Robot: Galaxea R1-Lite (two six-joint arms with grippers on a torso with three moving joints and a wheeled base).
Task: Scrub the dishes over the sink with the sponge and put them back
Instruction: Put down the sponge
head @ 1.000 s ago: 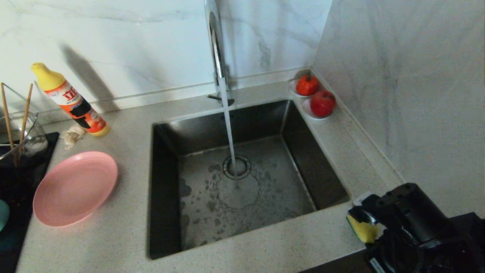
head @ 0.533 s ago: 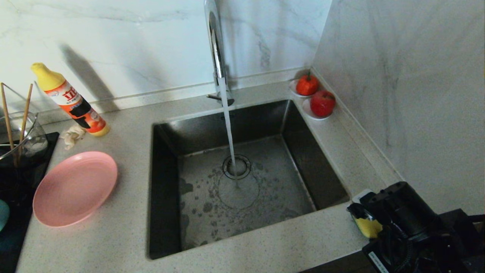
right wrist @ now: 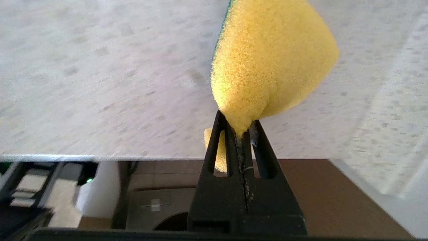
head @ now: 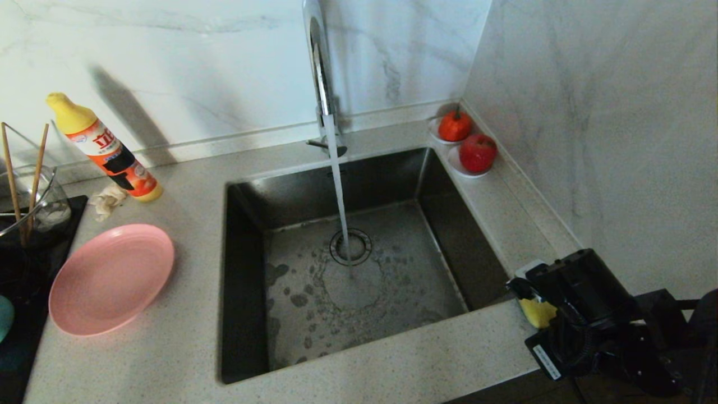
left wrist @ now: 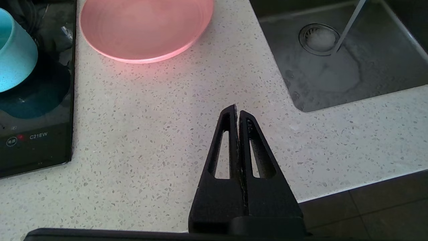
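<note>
The right gripper (right wrist: 238,129) has its jaws pinched on the sponge (right wrist: 267,60) beside the sink (head: 247,269); the left gripper (left wrist: 237,112), jaws closed and empty, hangs over the surface (left wrist: 150,134).

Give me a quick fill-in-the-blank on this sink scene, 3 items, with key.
1. The right end effector is shut on the ____.
2. Water from the faucet runs into the sink and lands near the ____.
3. The pink plate rests on the counter, on the sink's ____ side.

Missing words: sponge; drain; left

Overhead head view; two close wrist views
</note>
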